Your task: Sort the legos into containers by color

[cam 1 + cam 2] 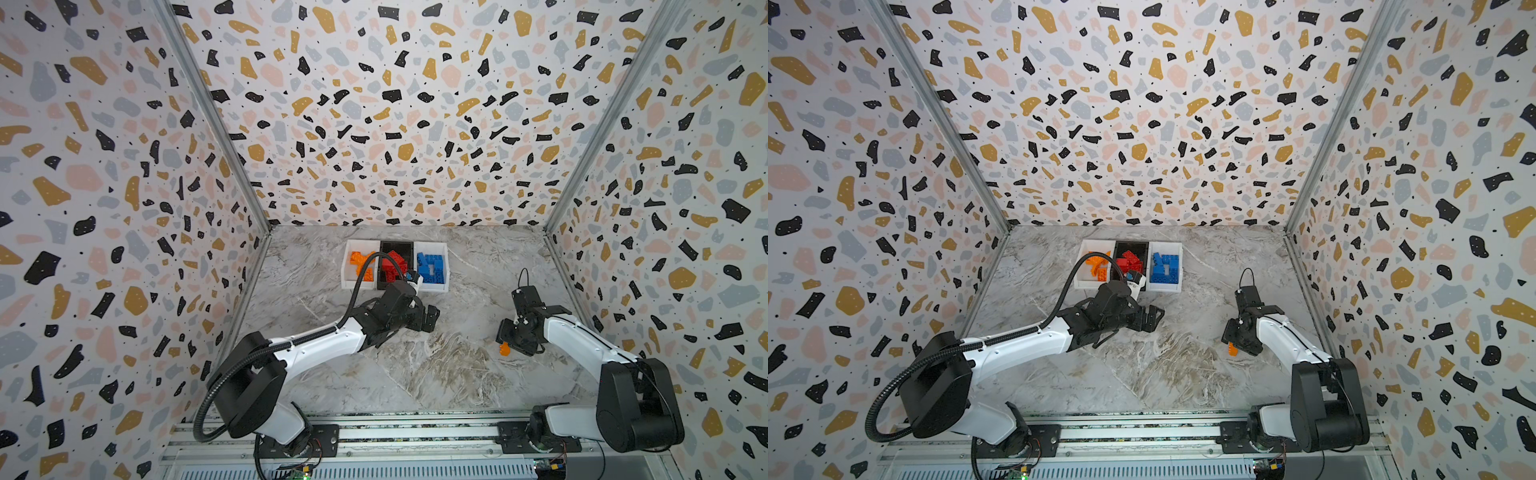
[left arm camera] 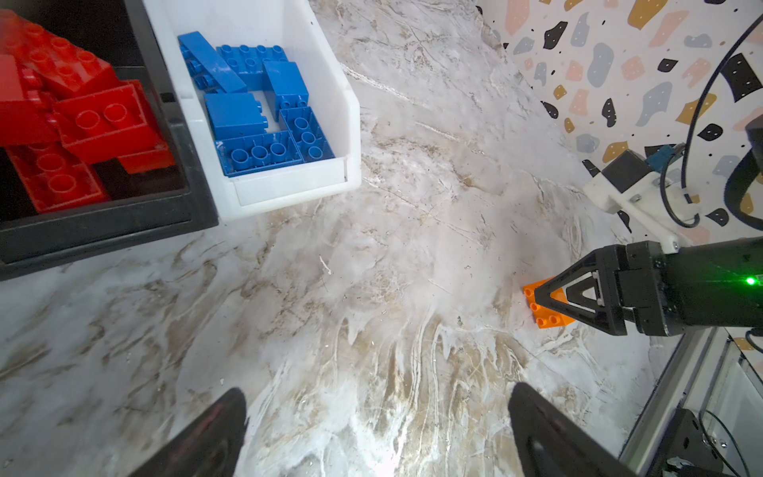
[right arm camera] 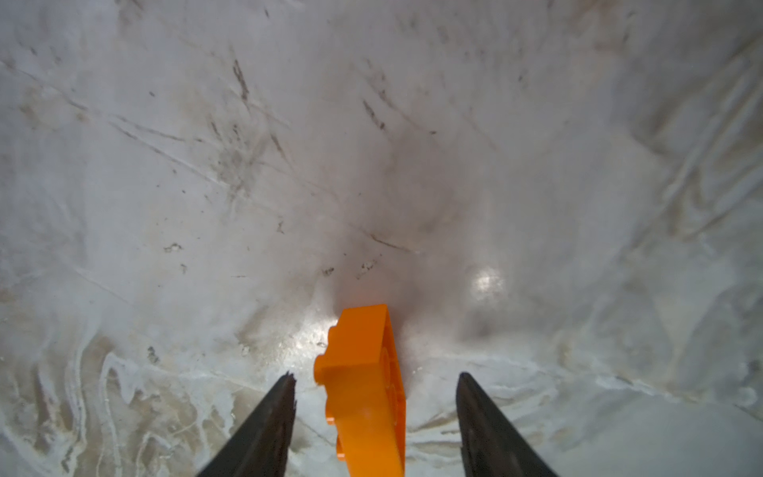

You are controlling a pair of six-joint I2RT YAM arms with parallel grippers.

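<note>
One orange lego lies on its side on the marble table at the right. My right gripper straddles it, open, with a gap showing on each side of the brick. The left wrist view shows that brick partly hidden behind the right gripper's fingers. The three containers stand in a row at the back: a white bin with orange legos, a black bin with red legos, and a white bin with blue legos. My left gripper hangs open and empty just in front of the bins.
Patterned walls close the table on three sides, with metal corner posts. The left arm's black cable hose arches over the orange and red bins. A metal rail carries both arm bases along the front edge.
</note>
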